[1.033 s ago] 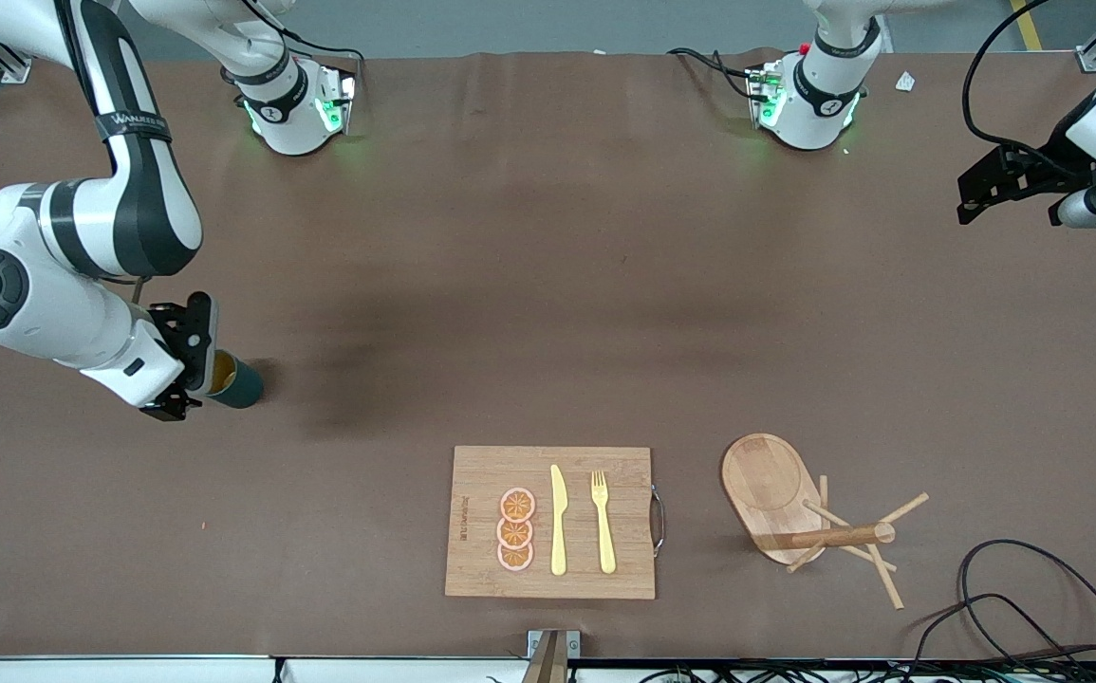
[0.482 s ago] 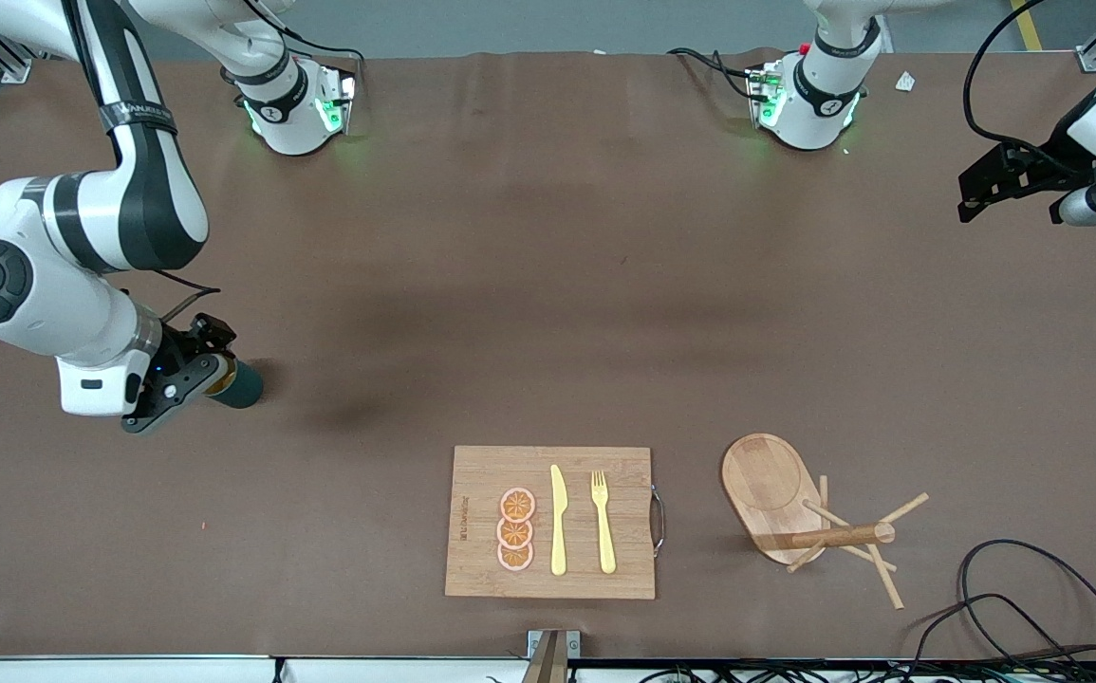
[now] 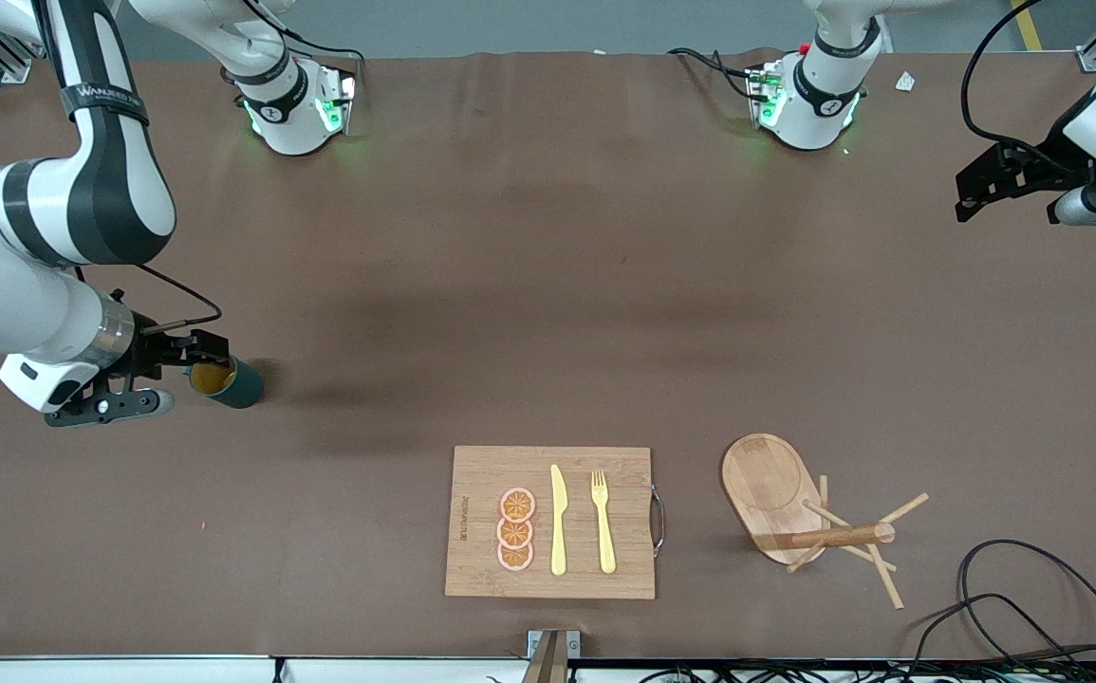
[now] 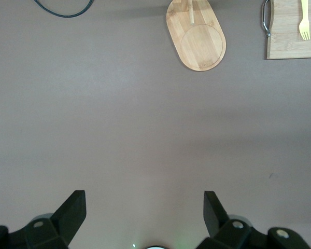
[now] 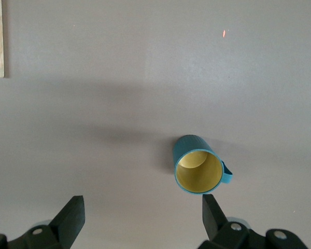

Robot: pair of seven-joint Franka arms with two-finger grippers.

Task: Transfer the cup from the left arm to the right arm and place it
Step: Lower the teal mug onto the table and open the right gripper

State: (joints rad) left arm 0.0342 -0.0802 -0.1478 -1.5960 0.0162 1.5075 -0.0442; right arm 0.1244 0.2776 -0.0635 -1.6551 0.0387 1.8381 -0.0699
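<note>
Cup (image 3: 225,381) stands free (handle partly hidden from front camera).

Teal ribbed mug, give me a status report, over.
Right gripper open, beside the teal ribbed mug, not holding it. Mug stands upright on the brown table. Left gripper open, waiting at its end. Nothing in the way.

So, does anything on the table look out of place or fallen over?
No: the wooden peg stand stands upright on its base, beside the cutting board, toward the left arm's end. The cup stands upright and free near the open right gripper.
</note>
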